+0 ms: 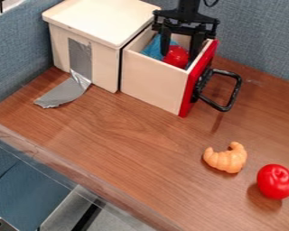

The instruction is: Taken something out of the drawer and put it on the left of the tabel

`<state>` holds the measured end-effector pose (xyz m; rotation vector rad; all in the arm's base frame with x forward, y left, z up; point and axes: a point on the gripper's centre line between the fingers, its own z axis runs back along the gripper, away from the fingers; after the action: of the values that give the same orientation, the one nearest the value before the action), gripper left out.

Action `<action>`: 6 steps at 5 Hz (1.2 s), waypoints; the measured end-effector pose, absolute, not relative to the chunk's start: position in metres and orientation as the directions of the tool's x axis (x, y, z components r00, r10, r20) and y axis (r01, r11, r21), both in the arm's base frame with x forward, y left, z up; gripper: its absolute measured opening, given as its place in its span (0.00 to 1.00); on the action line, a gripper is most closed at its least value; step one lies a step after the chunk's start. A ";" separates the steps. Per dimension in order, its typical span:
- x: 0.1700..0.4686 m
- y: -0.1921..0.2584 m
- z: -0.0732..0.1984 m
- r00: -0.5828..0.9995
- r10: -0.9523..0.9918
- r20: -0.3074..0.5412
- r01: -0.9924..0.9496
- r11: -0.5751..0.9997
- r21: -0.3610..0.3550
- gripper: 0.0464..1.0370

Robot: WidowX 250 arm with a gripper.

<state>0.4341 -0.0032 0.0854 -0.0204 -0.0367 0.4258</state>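
Where the hand (178, 57) hangs within the drawer (197, 83), wooden walls (151, 82) leave little room.

You are viewing: one red item (176, 56), rounded, glossy, lying inside the open, red-fronted wooden drawer (153, 83).

cabinet (101, 18): 1 | drawer (151, 83): 1 | croissant (227, 159): 1 | red round things (275, 181): 2 | blue item (153, 48): 1

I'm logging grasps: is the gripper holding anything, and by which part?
It cannot be told: the gripper is down at the red thing in the open drawer, but a hold isn't clear.
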 end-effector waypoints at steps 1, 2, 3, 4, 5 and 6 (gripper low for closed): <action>0.437 -0.007 0.091 0.912 0.407 0.038 -0.406 0.913 -0.045 0.67; 0.438 -0.013 0.098 0.913 0.406 0.040 -0.403 0.913 -0.068 0.67; 0.438 -0.018 0.114 0.916 0.394 0.078 -0.386 0.918 -0.096 0.67; 0.432 -0.019 0.129 0.914 0.393 0.102 -0.382 0.917 -0.117 0.67; 0.426 -0.024 0.137 0.919 0.376 0.118 -0.362 0.924 -0.124 0.67; 0.421 -0.043 0.145 0.933 0.337 0.130 -0.319 0.938 -0.137 0.67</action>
<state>0.4207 -0.0433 0.1452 -0.1139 -0.1531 0.3364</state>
